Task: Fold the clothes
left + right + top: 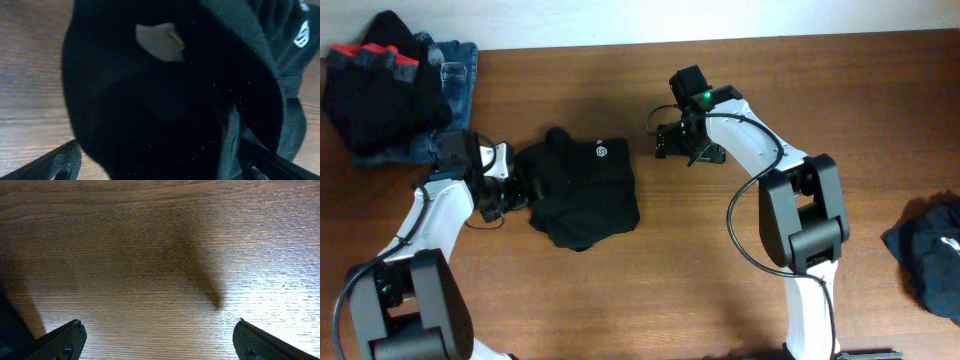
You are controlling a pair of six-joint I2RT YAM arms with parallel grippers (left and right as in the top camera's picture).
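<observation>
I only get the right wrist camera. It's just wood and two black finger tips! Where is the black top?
Observer: The black top lies bunched on the table, to the left of your right gripper, not under it.
Operator: Is the other arm grabbing it?
Observer: No. The left gripper is at the top's left edge with its jaws wide open and fabric between them.
Operator: Are there more clothes?
Observer: Yes, a pile of clothes sits in the far left corner, and a dark garment lies at the right edge.
</observation>
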